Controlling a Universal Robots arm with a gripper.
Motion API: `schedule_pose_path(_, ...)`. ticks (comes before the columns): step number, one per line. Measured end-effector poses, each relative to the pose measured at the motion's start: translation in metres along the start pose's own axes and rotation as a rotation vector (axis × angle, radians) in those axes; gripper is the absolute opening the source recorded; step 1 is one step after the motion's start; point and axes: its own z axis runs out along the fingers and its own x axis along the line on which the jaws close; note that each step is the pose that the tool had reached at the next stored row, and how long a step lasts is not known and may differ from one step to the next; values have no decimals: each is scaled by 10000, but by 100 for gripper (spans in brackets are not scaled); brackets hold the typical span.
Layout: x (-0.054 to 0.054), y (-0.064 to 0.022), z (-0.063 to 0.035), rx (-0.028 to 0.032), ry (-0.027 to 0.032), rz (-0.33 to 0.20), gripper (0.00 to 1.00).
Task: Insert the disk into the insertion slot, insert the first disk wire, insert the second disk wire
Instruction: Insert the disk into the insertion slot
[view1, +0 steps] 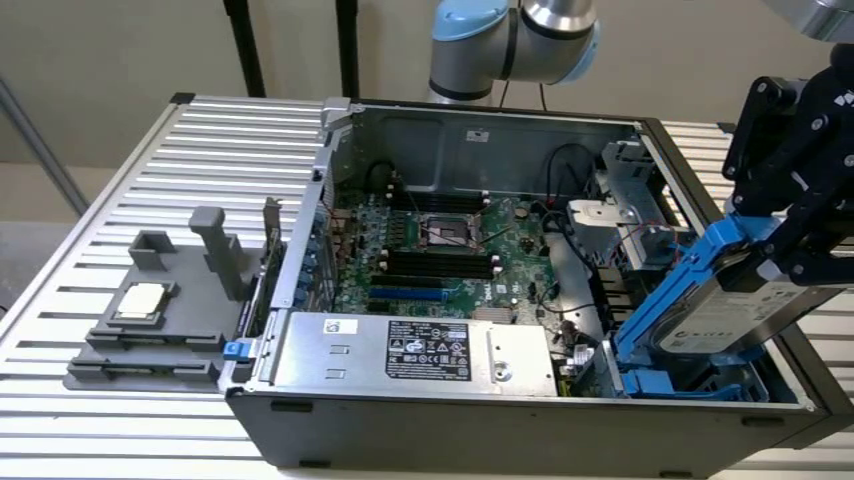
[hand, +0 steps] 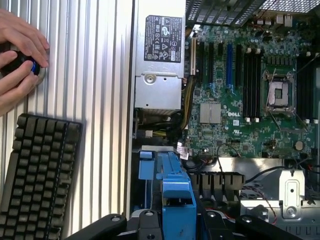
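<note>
The disk (view1: 727, 312), silver with a white label and clipped in a bright blue carrier, hangs tilted over the case's front corner on the exterior view's right. My black gripper (view1: 798, 252) is shut on its upper end. The lower end of the disk dips toward the blue-grey insertion slot (view1: 674, 385) inside the case, and I cannot tell whether they touch. In the wrist view the blue carrier (hand: 172, 197) sticks out between my black fingers (hand: 145, 225). Thin red and black wires (view1: 657, 238) lie beside a silver bracket behind the slot.
The open computer case (view1: 534, 420) holds a green motherboard (view1: 447, 250) and a silver power-supply box (view1: 414, 350). A grey fixture (view1: 154, 320) sits on the slatted table at the exterior view's left. The wrist view has a person's hand (hand: 17, 55) and a black keyboard (hand: 40, 175) outside the case.
</note>
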Motion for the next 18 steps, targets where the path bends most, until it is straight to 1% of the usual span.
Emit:
schedule_pose_path(2, 1, 0, 6, 6, -33, -23, 33)
schedule_pose_path(5, 9, 0, 13, 8, -65, -30, 33)
schedule_pose_path(9, 46, 1, 21, 10, -123, -32, 33)
schedule_pose_path(18, 89, 0, 44, 31, -298, -43, 33)
